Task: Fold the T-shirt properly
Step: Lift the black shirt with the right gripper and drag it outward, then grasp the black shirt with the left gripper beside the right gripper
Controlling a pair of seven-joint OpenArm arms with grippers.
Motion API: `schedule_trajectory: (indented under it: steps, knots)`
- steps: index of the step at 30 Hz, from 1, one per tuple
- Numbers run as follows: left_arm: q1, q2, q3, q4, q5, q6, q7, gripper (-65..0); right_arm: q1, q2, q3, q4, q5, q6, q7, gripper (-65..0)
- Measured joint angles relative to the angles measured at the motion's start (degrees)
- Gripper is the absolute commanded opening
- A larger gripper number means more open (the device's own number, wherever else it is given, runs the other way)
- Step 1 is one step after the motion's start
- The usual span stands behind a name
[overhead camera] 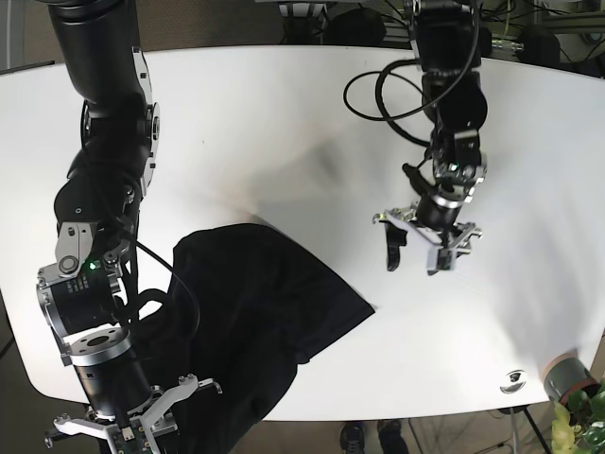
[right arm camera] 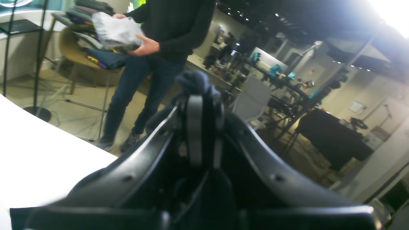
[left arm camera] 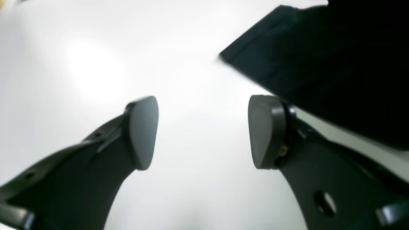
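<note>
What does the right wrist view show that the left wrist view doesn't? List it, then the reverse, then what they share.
Right wrist only: the right end effector shut on bunched dark fabric, a person holding pale cloth, and workbenches behind.

Left wrist only: the left end effector open and empty above bare table.

Both: the dark T-shirt and the white table.

T-shirt (overhead camera: 260,312) lies on table (overhead camera: 284,123), right of left gripper (overhead camera: 419,255).

The left gripper (left arm camera: 203,132) gapes above the white table (left arm camera: 96,64), beside the dark T-shirt (left arm camera: 319,64).
</note>
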Motion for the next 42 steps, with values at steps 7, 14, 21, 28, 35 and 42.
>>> schedule_trajectory:
  steps: [7, 14, 21, 28, 35, 42]
  knots:
    - [-14.40, 1.42, 2.56, -19.65, 4.13, -0.85, 0.92, -24.3, -1.86, -0.09, 0.02, 0.00, 0.26, 0.04, 0.33, -62.3]
    - [-25.16, 1.99, 1.92, -35.82, 4.31, -0.09, -3.61, -24.0, -2.19, -0.17, 0.07, -1.11, 0.04, 0.00, -0.07, -62.3]
    - [-31.15, 2.56, 2.36, -50.56, 4.24, 4.04, -9.09, -23.9, -2.89, -0.11, 1.42, -1.38, 0.28, 0.07, 0.26, -62.3]
    - [-37.66, 2.34, 2.36, -66.51, 4.22, 4.61, -18.29, -23.9, -3.72, -0.15, 1.95, -1.36, 0.09, 0.00, 0.35, -62.3]
    - [-38.01, 2.91, 2.36, -70.34, 4.28, 4.70, -19.58, -20.3, -4.83, -0.11, 1.95, -1.36, 0.20, 0.00, 0.31, -62.3]
    - [-37.77, 4.74, 2.14, -71.45, 4.02, 4.63, -21.20, -14.4, -5.09, -0.15, 1.95, -1.36, 0.24, 0.00, 0.33, -62.3]
